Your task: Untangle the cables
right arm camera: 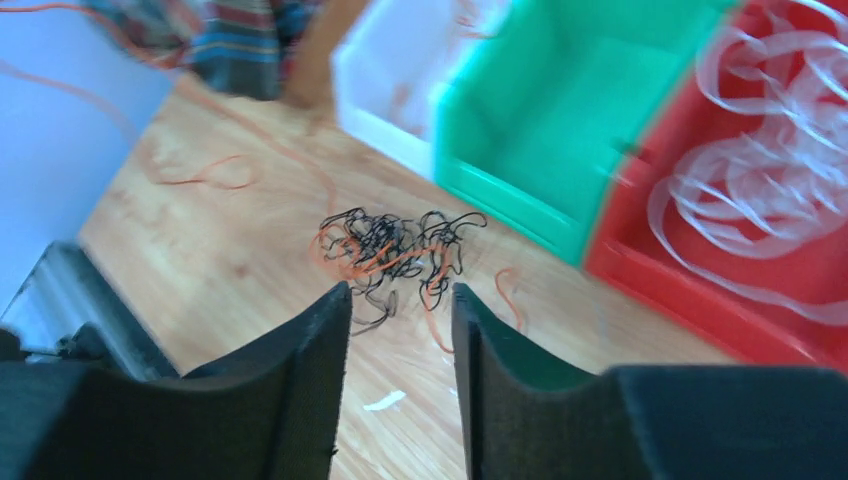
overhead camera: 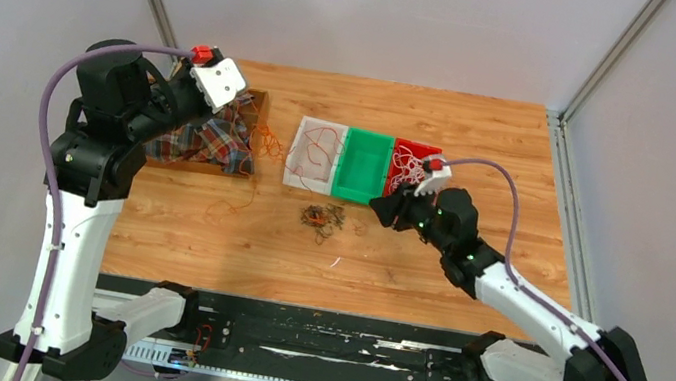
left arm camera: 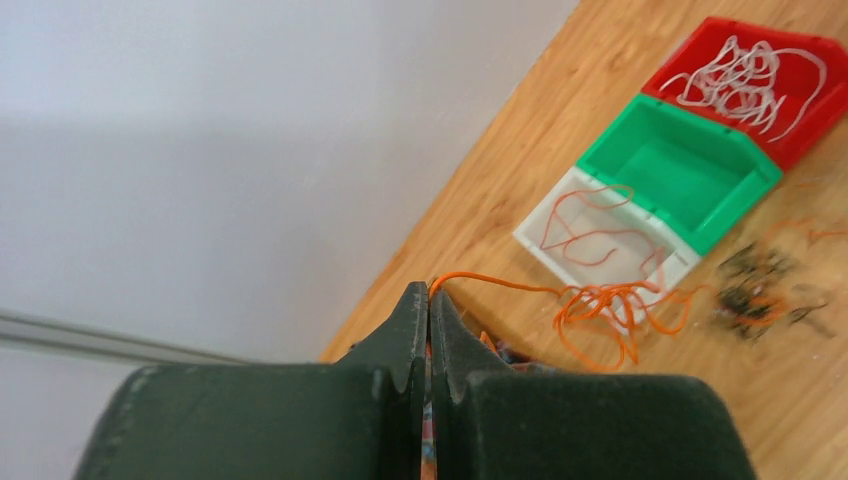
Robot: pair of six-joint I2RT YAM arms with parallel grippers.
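White cables (left arm camera: 745, 75) fill the red bin (left arm camera: 800, 150); a black-orange tangle (right arm camera: 395, 250) waits under the half-open right gripper (right arm camera: 400, 292), the left gripper (left arm camera: 429, 295) pinching an orange cable (left arm camera: 500, 283).

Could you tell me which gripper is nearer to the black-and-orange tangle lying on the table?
Right. The right gripper hovers open just beside the tangle, near the green bin. The left gripper is raised far off by the plaid cloth, shut on an orange cable.
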